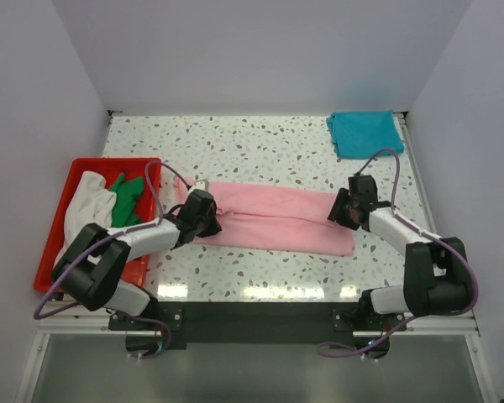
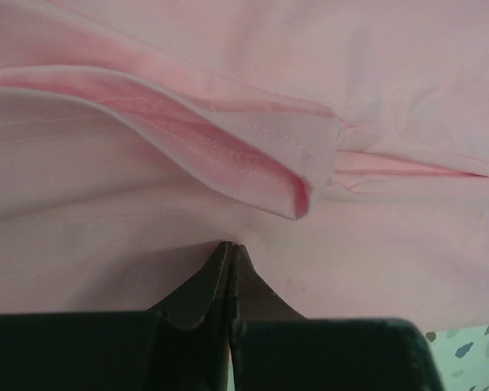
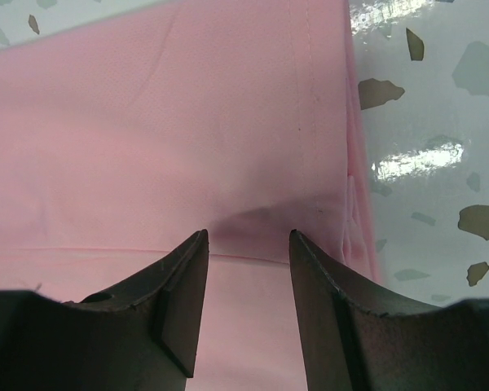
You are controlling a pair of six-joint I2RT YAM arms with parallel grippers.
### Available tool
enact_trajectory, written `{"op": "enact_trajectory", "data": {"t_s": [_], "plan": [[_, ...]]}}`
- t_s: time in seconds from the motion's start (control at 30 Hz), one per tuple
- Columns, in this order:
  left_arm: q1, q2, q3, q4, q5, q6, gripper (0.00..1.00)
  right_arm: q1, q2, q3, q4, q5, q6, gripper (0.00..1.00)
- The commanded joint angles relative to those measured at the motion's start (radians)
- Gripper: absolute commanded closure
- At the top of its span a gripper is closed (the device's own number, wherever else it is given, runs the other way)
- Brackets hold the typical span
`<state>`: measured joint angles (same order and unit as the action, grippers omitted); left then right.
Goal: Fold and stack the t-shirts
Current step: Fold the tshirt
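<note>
Pink t-shirt (image 1: 277, 220) lies across speckled table (image 1: 260, 147) between plain white walls (image 1: 260, 50).

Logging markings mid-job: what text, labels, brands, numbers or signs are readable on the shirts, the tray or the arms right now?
None: no view shows any readable word, label, brand, number or sign.
The pink t-shirt is plain cloth; only seams show up close.
The teal t-shirt, white t-shirt and green t-shirt show no print.
The red tray shows no marking.
The left pincer and right pincer are plain and dark.
</note>
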<state>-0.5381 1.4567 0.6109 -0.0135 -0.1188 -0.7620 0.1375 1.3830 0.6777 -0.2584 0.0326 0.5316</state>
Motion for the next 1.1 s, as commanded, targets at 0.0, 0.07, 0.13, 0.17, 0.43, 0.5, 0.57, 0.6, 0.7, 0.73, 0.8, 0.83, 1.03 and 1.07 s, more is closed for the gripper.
{"op": "enact_trajectory", "data": {"t_s": [0.0,0.07,0.13,0.17,0.43,0.5,0.57,0.6,0.7,0.73,0.8,0.83,1.03,1.07], "plan": [[-0.040,-0.038,-0.036,0.098,0.027,-0.040,1.00,0.002,-0.042,-0.007,0.028,-0.005,-0.002,0.52],[-0.048,-0.070,-0.049,0.098,0.027,-0.049,1.00,0.004,-0.053,-0.009,0.021,-0.005,-0.004,0.52],[-0.048,-0.123,-0.048,0.075,0.013,-0.057,1.00,0.004,-0.065,-0.004,0.007,0.000,-0.010,0.52],[-0.046,-0.145,-0.042,0.064,0.004,-0.057,1.00,0.004,-0.071,-0.001,0.001,0.001,-0.013,0.52],[0.041,-0.045,0.257,-0.131,-0.185,-0.020,0.80,0.027,-0.062,0.063,-0.039,-0.016,-0.035,0.52],[0.075,0.039,0.328,-0.186,-0.177,-0.005,0.82,0.034,-0.055,0.068,-0.041,-0.016,-0.032,0.52],[0.079,0.128,0.389,-0.192,-0.180,0.009,0.82,0.042,-0.061,0.065,-0.044,-0.014,-0.030,0.52],[0.081,0.154,0.401,-0.192,-0.180,0.010,0.83,0.042,-0.062,0.062,-0.042,-0.014,-0.030,0.52],[0.082,0.238,0.440,-0.201,-0.154,0.024,0.88,0.043,-0.073,0.060,-0.045,-0.016,-0.032,0.52],[0.081,0.264,0.446,-0.201,-0.141,0.029,0.89,0.045,-0.076,0.062,-0.051,-0.017,-0.033,0.52],[0.076,0.274,0.437,-0.200,-0.124,0.026,0.91,0.045,-0.084,0.060,-0.053,-0.016,-0.036,0.52],[0.070,0.268,0.414,-0.192,-0.114,0.026,0.92,0.045,-0.084,0.060,-0.051,-0.016,-0.036,0.52],[0.043,0.209,0.308,-0.149,-0.073,0.013,0.93,0.045,-0.075,0.046,-0.033,-0.023,-0.025,0.52],[0.043,0.203,0.294,-0.138,-0.053,0.010,0.94,0.045,-0.073,0.043,-0.028,-0.028,-0.024,0.52]]}}
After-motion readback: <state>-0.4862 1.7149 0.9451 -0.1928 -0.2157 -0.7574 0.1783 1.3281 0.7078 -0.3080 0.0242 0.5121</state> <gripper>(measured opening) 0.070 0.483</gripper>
